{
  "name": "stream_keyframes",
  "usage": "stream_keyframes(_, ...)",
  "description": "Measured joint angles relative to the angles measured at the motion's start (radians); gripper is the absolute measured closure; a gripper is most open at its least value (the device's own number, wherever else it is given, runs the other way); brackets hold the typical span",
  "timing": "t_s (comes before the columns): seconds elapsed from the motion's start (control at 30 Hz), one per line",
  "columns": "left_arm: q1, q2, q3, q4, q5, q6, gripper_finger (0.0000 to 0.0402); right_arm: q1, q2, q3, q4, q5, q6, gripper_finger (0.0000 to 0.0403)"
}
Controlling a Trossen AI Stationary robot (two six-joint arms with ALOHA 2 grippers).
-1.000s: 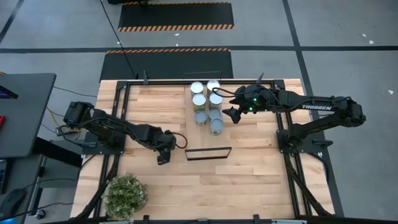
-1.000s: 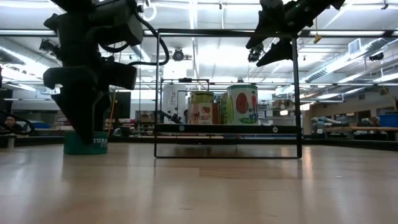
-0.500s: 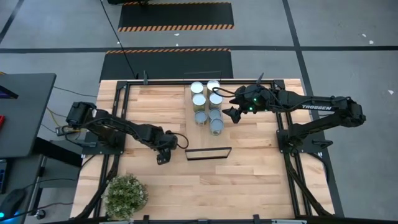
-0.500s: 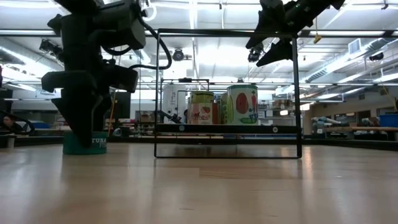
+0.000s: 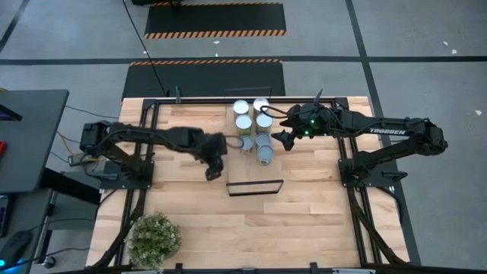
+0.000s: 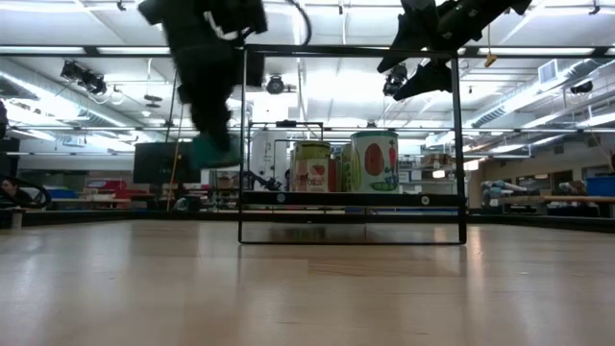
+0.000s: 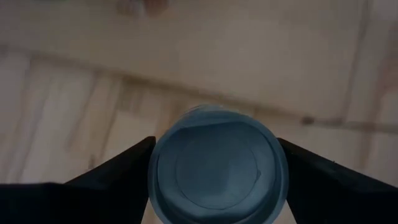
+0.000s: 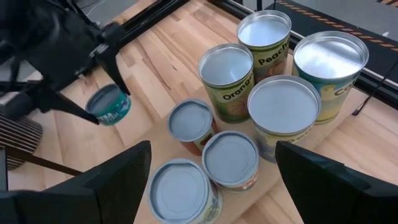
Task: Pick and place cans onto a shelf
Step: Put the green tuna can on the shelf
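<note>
Left gripper has lifted from its earlier low position beside the table's left side and now carries a teal can toward the shelf, jaws clamped on it. Seven cans stand on the shelf. Right gripper, jaws apart, remains above the shelf's right edge.

Seven cans stand clustered on the shelf at table centre; the potted plant sits at seven o'clock, the left gripper holding a tuna can at nine o'clock of the cluster
</note>
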Motion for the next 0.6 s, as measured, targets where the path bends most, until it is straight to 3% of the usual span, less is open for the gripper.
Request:
stream_keyframes(0.27, 0.077, 0.076, 0.05, 0.176, 0.18, -0.024, 0.0102, -0.001, 0.001, 0.0, 0.029, 0.0, -0.002, 0.0053)
stream_keyframes(0.6, 0.052, 0.178, 0.048, 0.321, 0.16, -0.058, 0.0086, -0.002, 0.001, 0.0, 0.032, 0.005, 0.009, 0.0053)
